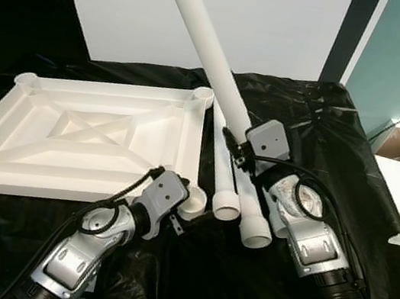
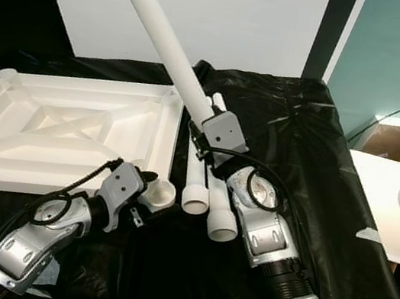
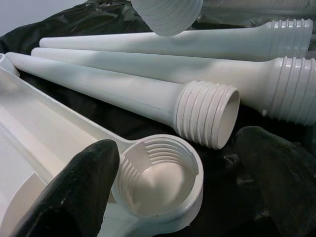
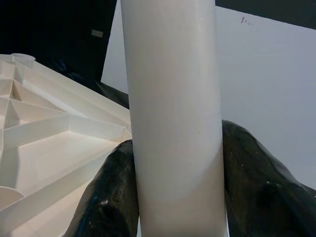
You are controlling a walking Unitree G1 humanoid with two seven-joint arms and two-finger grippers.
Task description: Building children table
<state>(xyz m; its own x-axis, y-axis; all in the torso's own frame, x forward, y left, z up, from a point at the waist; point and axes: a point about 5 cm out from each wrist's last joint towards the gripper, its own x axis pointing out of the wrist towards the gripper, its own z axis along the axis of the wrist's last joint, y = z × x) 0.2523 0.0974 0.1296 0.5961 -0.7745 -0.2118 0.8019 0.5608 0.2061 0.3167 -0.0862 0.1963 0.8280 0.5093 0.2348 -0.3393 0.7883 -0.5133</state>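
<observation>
Black plastic sheeting [image 1: 319, 132] covers the work surface, with a white wall panel behind and a teal wall to the right; on the sheeting the white tabletop [image 1: 86, 137] lies upside down, ribs and corner sockets facing up, presumably so the legs can be screwed in from above; the right gripper [image 1: 238, 142] is pinched around one long white leg [image 1: 204, 38], its black fingers [image 4: 111, 197] pressed on either side of the tube, holding it slanted up and away, probably to swing its threaded end toward a socket; the leg's upper end is cut off by the frame edge, and its threaded end shows at the top of the left wrist view; the left gripper [image 1: 175, 199] sits at the tabletop's near right corner with its fingers [image 3: 74, 187] spread on either side of the threaded socket [image 3: 160, 180], seemingly to steady that corner, though whether either finger touches it is unclear; three spare legs [image 1: 235, 194] lie side by side just beside the tabletop, threaded ends toward the robot.
</observation>
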